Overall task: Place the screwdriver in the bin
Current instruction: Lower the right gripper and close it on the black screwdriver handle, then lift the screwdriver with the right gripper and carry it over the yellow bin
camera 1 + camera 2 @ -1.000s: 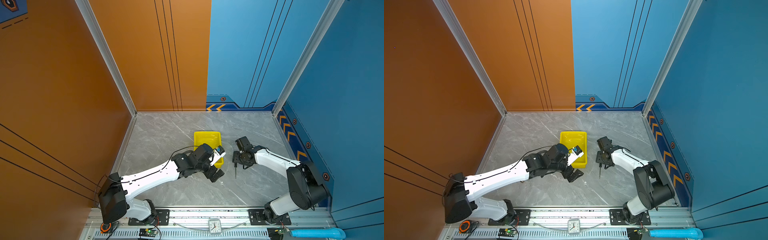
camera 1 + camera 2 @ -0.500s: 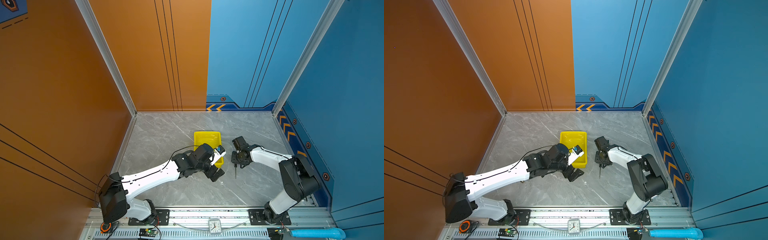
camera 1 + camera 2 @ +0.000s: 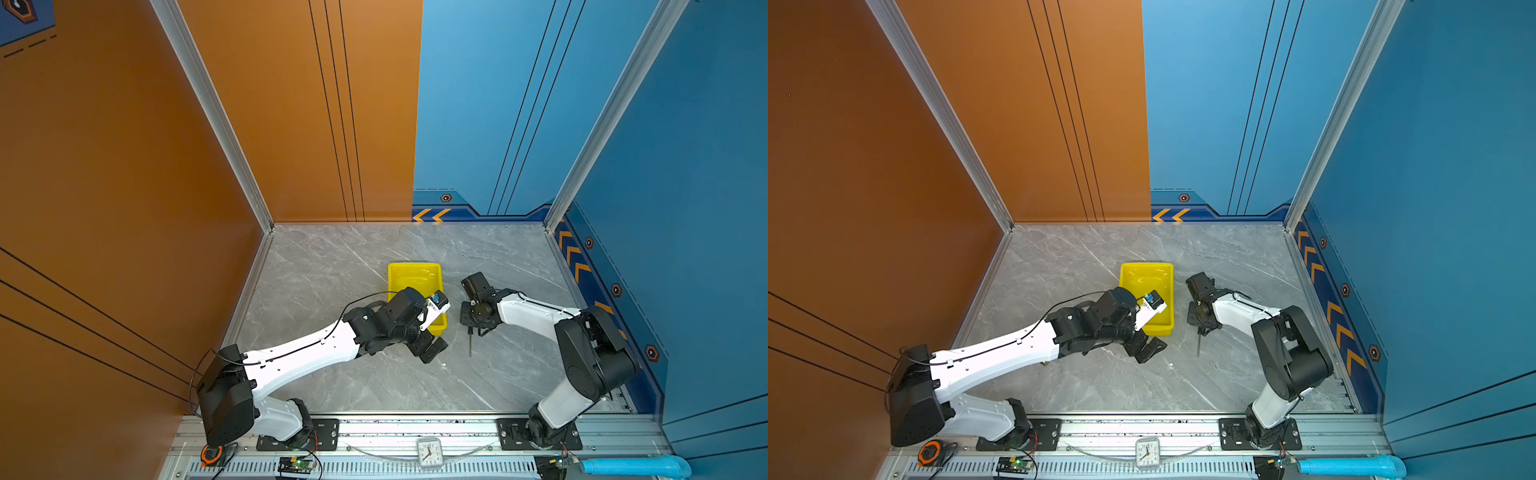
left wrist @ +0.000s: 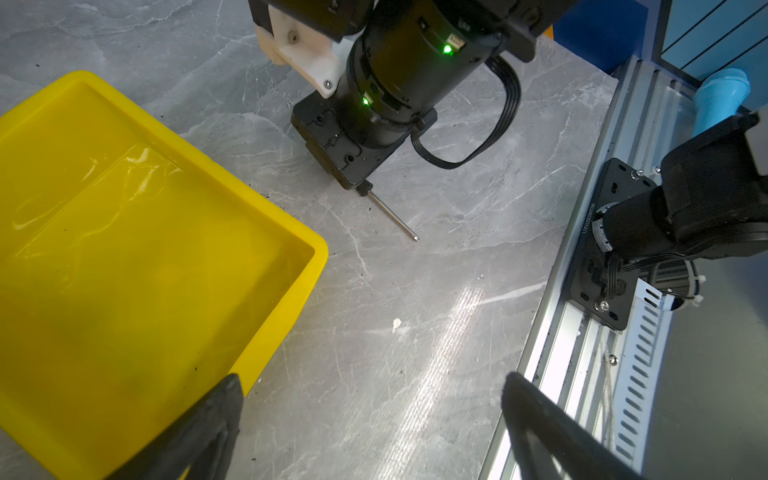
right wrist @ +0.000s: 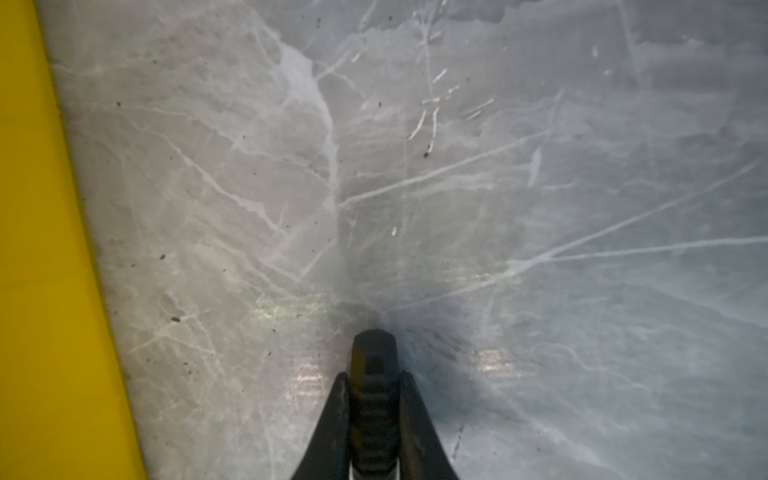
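The yellow bin (image 3: 415,275) (image 3: 1146,275) sits mid-table. Just right of it my right gripper (image 3: 473,329) (image 3: 1201,329) is down at the table, shut on the screwdriver. The black ribbed handle (image 5: 374,365) is pinched between its fingers. The thin silver shaft (image 3: 470,345) (image 3: 1198,345) (image 4: 392,216) sticks out toward the front rail, low at the table surface. My left gripper (image 3: 430,351) (image 3: 1151,351) (image 4: 370,386) hangs open and empty beside the bin's near right corner (image 4: 307,249). The bin's side (image 5: 41,249) runs close alongside the held handle.
The bin holds nothing that I can see. A small white speck (image 3: 443,365) (image 4: 396,325) lies on the marble near my left gripper. Along the front rail (image 3: 415,424) are a small clock (image 3: 430,453) and a blue tube (image 3: 636,465).
My right gripper's jaws have closed onto the screwdriver handle, and that arm's elbow has swung in toward the middle. The left arm, bin and screwdriver stayed put.
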Controlling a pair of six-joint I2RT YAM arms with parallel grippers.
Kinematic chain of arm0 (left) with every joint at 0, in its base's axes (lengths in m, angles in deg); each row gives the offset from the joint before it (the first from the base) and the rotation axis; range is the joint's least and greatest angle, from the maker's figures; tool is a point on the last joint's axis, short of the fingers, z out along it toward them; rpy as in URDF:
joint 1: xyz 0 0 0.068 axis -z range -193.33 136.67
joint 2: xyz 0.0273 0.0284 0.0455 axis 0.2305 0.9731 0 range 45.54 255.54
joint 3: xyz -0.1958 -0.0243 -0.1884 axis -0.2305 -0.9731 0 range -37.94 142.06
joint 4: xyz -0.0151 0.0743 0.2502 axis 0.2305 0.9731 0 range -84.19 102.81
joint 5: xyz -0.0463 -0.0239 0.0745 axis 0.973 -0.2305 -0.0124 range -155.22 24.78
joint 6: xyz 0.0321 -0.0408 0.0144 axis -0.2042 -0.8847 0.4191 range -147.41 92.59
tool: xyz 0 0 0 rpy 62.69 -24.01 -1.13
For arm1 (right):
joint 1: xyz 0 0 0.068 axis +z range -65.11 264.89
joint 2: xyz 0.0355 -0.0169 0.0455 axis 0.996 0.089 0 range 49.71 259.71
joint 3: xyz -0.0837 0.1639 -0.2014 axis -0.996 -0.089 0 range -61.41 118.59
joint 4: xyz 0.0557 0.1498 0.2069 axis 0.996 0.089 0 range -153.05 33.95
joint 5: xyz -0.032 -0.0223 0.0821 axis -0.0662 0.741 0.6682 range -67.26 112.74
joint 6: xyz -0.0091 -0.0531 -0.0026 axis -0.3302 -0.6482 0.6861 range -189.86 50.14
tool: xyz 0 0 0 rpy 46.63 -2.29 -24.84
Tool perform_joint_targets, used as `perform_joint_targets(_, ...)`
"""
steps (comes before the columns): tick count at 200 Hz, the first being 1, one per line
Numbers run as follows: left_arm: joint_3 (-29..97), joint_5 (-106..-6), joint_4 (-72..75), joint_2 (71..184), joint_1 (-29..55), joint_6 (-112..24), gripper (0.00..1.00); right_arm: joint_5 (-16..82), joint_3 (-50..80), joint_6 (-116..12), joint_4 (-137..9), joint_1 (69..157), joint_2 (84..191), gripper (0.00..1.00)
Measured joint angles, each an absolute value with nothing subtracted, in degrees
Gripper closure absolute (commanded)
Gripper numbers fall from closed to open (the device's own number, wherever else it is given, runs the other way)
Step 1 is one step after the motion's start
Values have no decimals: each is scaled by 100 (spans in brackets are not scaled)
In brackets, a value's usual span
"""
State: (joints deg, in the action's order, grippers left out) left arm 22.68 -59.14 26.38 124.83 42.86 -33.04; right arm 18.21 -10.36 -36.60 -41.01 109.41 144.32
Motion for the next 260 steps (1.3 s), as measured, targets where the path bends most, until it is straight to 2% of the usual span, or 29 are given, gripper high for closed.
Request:
perform_joint_targets(65, 1803, -5907, 2614, 12044, 3726, -3324, 2, 1517, -911, -3671, -3624, 11078, 13617, 100)
perform_joint_targets(136, 1333, -5721, 2551, 11486, 2843, -3346, 2, 1040, 955, -3702, -2658, 11658, 13291, 100)
perform_joint_targets(166, 1134, -5723, 2311, 11226, 2635, -3348, 2, 1047, 1904, -3702, -2488, 11841, 13724, 100)
perform_joint_targets(211, 922, -5723, 1904, 11014, 2367, -3394, 2, 1145, 3224, -3699, -2440, 12007, 15029, 100)
perform_joint_targets(260, 922, -5771, 1825, 11016, 2207, -3455, 2, 1401, 4116, -3658, -2448, 12156, 16231, 100)
